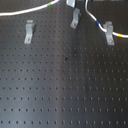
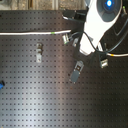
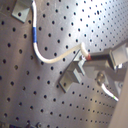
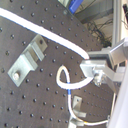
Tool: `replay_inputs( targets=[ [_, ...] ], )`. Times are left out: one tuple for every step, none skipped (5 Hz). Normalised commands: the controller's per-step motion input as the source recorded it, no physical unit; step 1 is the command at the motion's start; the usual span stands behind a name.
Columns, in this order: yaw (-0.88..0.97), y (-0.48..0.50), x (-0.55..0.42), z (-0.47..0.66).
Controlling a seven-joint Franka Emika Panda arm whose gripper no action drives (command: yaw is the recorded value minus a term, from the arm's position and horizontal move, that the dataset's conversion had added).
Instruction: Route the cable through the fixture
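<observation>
Cable (image 1: 30,10) is laid across the far edge of the black pegboard counter (image 1: 60,85). Three metal clips are seen in the first exterior view; the middle clip (image 1: 75,19) is taken as landmark. To the first exterior view's left of it, the cable runs past its green band (image 1: 49,3); to the right, it loops down by the blue-and-yellow bands to the far clip (image 1: 108,33). Pincer (image 3: 86,54) is closed on the cable just beside the middle clip (image 3: 74,75), judged so the slack can be steered into that slot
</observation>
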Motion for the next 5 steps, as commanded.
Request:
replay_inputs(
  targets=[
    [0.00,-0.017,-0.026,0.03],
    [0.00,-0.030,-0.308,0.15],
    [0.00,-0.041,-0.391,0.16],
    [0.00,0.143,-0.318,0.15],
    [0.00,0.125,-0.256,0.23]
  ],
)
